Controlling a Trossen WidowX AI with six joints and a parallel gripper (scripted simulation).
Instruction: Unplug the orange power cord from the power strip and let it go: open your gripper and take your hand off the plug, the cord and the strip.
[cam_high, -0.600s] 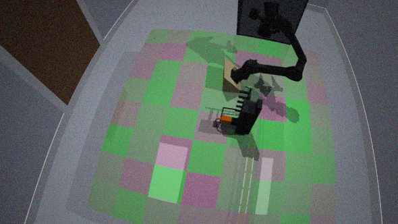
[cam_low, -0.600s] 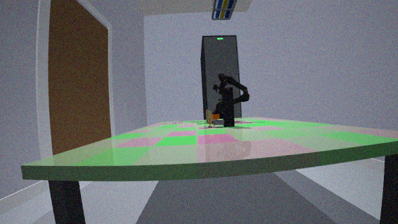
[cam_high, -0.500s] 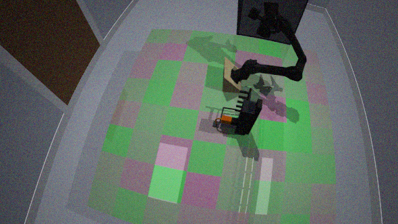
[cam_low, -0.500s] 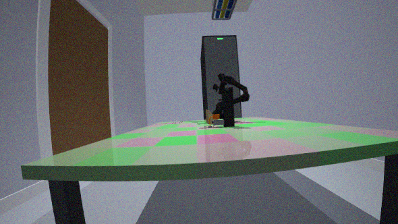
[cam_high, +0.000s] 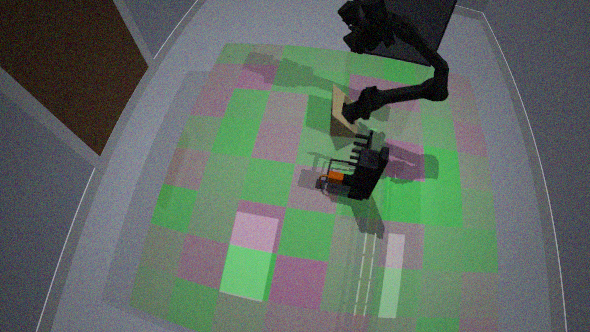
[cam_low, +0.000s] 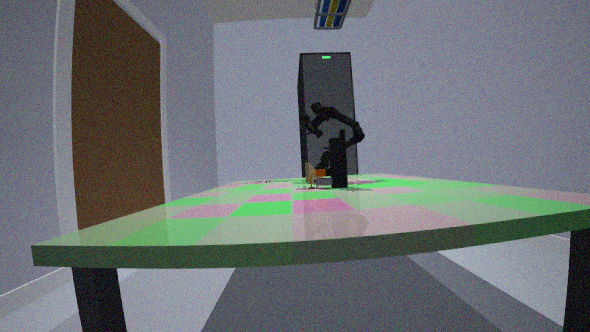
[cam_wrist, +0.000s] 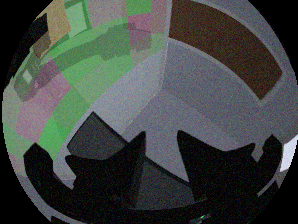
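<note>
The black power strip (cam_high: 369, 170) (cam_low: 339, 162) stands upright on the checkered table. The orange plug (cam_high: 336, 176) (cam_low: 320, 172) is at the strip's left side, low down, and looks seated against it. Its orange cord curls down beside it. Dark prongs or plugs stick out of the strip higher up, and a grey block sits just below the orange plug. My gripper (cam_high: 346, 25) (cam_wrist: 161, 134) is partly open, with nothing between its fingers. It is raised well away from the plug, cord and strip, behind them near the dark cabinet.
A tan angled board (cam_high: 338, 102) (cam_wrist: 59, 16) stands beside the arm's base, behind the strip. A tall dark cabinet (cam_high: 417, 32) (cam_low: 327, 85) stands behind the table. Thin dark cords run left from the strip. A pale patch of reflected light lies at front left.
</note>
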